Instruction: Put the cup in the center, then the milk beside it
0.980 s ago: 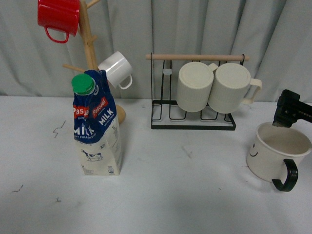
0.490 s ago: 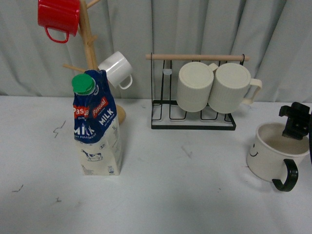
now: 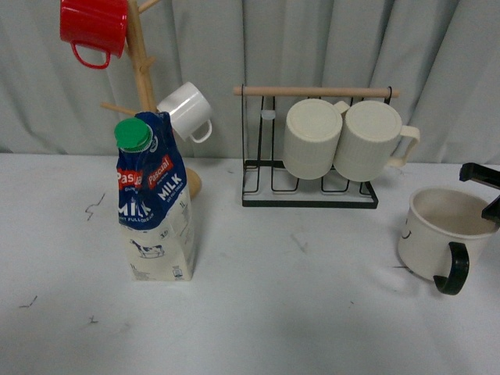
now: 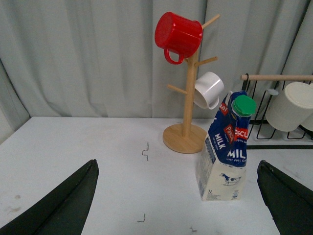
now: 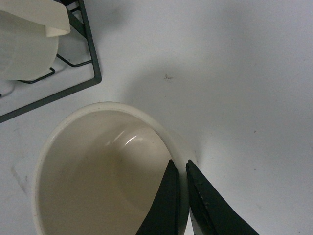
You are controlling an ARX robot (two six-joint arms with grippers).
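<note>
The cup (image 3: 437, 234), cream with a black C-shaped handle, is at the far right of the white table, slightly tilted. My right gripper (image 3: 491, 205) is shut on its far rim; in the right wrist view one finger is inside and one outside the cup's wall (image 5: 182, 169). The milk carton (image 3: 155, 205), blue top, green cap, stands upright at the left; it also shows in the left wrist view (image 4: 225, 149). My left gripper (image 4: 178, 196) is open and empty, well short of the carton.
A wooden mug tree (image 3: 141, 70) with a red mug (image 3: 95, 27) and a small white mug (image 3: 187, 112) stands behind the carton. A black wire rack (image 3: 312, 168) holds two cream mugs (image 3: 340, 139) at the back. Grey curtain behind.
My right gripper came down onto the cup's rim and closed on it. The cup has tipped and turned a little, its smiley face still partly in sight.
</note>
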